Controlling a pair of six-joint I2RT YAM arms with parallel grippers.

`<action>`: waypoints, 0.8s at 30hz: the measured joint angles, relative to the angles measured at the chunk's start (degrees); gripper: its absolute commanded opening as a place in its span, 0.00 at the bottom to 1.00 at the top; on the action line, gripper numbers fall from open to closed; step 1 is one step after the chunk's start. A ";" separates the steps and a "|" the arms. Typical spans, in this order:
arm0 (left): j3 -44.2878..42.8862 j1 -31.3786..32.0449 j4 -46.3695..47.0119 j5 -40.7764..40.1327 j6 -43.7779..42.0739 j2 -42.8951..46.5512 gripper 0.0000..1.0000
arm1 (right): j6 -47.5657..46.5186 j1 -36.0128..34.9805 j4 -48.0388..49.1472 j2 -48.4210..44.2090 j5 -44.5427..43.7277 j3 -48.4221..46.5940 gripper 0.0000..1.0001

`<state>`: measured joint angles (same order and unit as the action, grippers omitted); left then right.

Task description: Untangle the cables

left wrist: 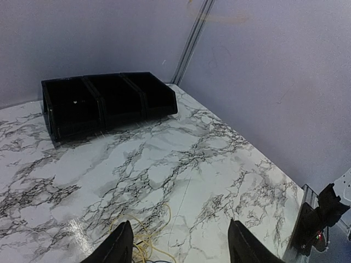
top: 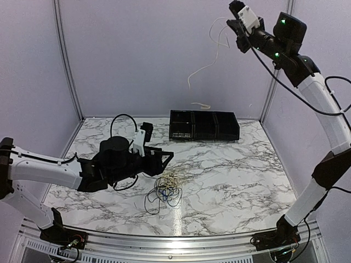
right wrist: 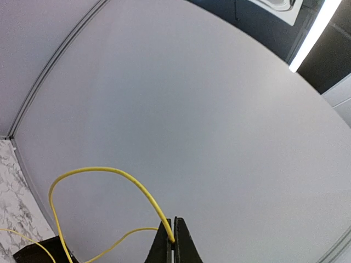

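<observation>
My right gripper [top: 237, 24] is raised high at the back right and is shut on a yellow cable [top: 218, 43]. The cable loops down from it and hangs in the air above the bins. In the right wrist view the fingertips [right wrist: 167, 244] pinch the yellow cable [right wrist: 98, 171]. A tangle of yellow, blue and black cables [top: 164, 189] lies on the table at centre front. My left gripper [top: 166, 158] is open and empty, hovering just left of and behind the tangle. In the left wrist view yellow strands [left wrist: 147, 236] show between the open gripper's [left wrist: 181, 244] fingers.
A black three-compartment bin [top: 204, 126] stands at the back centre; it also shows in the left wrist view [left wrist: 104, 104]. The marble table [top: 236, 181] is walled by grey panels. A thick black robot cable [top: 122, 118] loops behind the left arm.
</observation>
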<state>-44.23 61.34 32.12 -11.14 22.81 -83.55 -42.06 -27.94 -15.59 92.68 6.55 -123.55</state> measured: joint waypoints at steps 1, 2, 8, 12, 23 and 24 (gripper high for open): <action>0.00 0.00 -0.98 -0.46 -0.61 1.73 0.62 | 0.02 0.00 -0.48 0.28 0.11 1.36 0.00; 0.00 0.00 -2.34 -1.18 -1.29 3.21 0.63 | 0.07 0.00 -1.20 0.59 0.26 2.60 0.00; -0.33 0.00 -15.89 -10.03 -4.68 9.49 0.68 | 0.70 0.00 -3.23 3.72 1.03 7.08 0.00; -4.96 -0.07 -29.97 -19.91 -6.27 10.27 0.78 | 1.44 0.22 -3.65 7.30 1.49 8.00 0.00; -3.96 -14.93 -46.71 -19.98 -10.56 19.19 0.81 | 3.45 1.25 -2.58 19.67 1.90 6.69 0.00; -2.38 -16.20 -46.42 -19.30 -11.17 20.81 0.81 | 3.52 1.22 -2.49 21.03 1.88 5.66 0.00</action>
<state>-46.61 45.15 -14.31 -30.44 11.64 -62.74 -38.54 -26.72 -18.09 113.71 8.43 -117.89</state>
